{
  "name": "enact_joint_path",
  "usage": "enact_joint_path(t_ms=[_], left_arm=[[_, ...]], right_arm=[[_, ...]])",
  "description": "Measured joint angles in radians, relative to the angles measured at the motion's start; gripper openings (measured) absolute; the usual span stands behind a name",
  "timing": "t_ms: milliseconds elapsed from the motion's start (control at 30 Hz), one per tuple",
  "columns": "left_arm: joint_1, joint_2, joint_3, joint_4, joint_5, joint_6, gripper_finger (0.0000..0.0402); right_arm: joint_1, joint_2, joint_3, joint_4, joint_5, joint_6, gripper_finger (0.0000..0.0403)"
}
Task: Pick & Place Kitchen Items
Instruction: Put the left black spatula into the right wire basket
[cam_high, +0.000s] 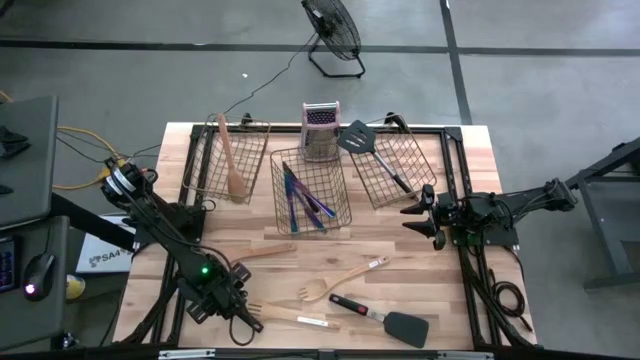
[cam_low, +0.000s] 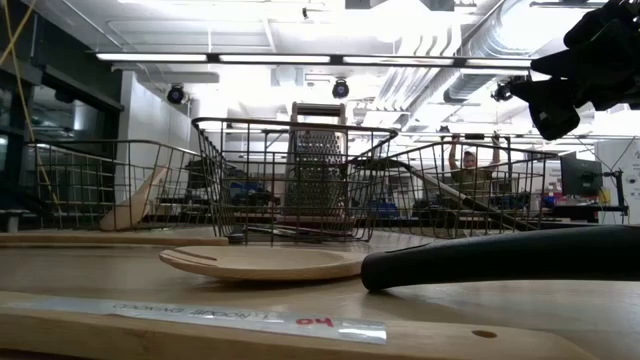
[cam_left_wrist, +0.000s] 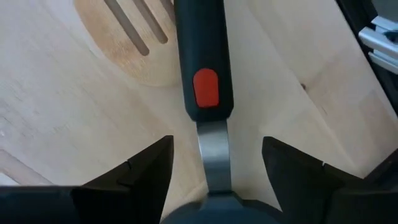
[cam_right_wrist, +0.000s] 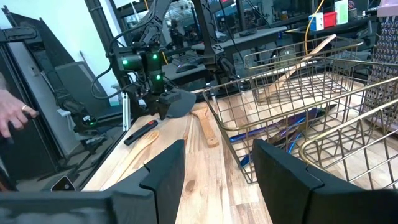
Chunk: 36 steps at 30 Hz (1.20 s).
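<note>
1. A wooden table (cam_high: 470, 150) seen from above holds three wire baskets at the back, with a metal grater (cam_high: 320, 128) standing behind the middle basket (cam_high: 345, 215).
2. The left basket (cam_high: 200, 165) contains a wooden spoon (cam_high: 232, 160). The middle basket contains purple-blue cutlery (cam_high: 305, 200). The right basket (cam_high: 420, 165) contains a black spatula (cam_high: 375, 150).
3. Four utensils lie loose near the front edge: a wooden handle (cam_high: 265, 252), a wooden fork (cam_high: 320, 288), a labelled wooden spatula (cam_high: 295, 318) and a red-handled black spatula (cam_high: 380, 318).
4. The left arm reaches over the front left of the table. Its wrist camera shows the left gripper (cam_left_wrist: 216, 146) open. A finger stands on each side of the red-handled spatula's metal neck, and neither finger touches it.
5. That spatula lies flat on the wood, beside the slotted head of the fork.
6. The right gripper (cam_high: 418, 215) waits beside the right basket, fingers parted with nothing between them.
</note>
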<state>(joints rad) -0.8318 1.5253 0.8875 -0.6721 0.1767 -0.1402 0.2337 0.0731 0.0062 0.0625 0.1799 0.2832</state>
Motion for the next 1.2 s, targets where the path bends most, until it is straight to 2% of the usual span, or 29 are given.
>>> enact_joint_path(t_ms=[567, 967, 1200], left_arm=[[0.0, 0.059, -0.057, 0.098, 0.01, 0.0, 0.0248], [0.0, 0.061, -0.06, 0.099, -0.051, 0.012, 0.0163], [0.0, 0.061, -0.06, 0.1, -0.063, 0.012, 0.0126]], right_arm=[[0.0, 0.0, 0.0, 0.0, 0.0, 0.0, 0.018], [0.0, 0.0, 0.0, 0.0, 0.0, 0.0, 0.018], [0.0, 0.0, 0.0, 0.0, 0.0, 0.0, 0.018]])
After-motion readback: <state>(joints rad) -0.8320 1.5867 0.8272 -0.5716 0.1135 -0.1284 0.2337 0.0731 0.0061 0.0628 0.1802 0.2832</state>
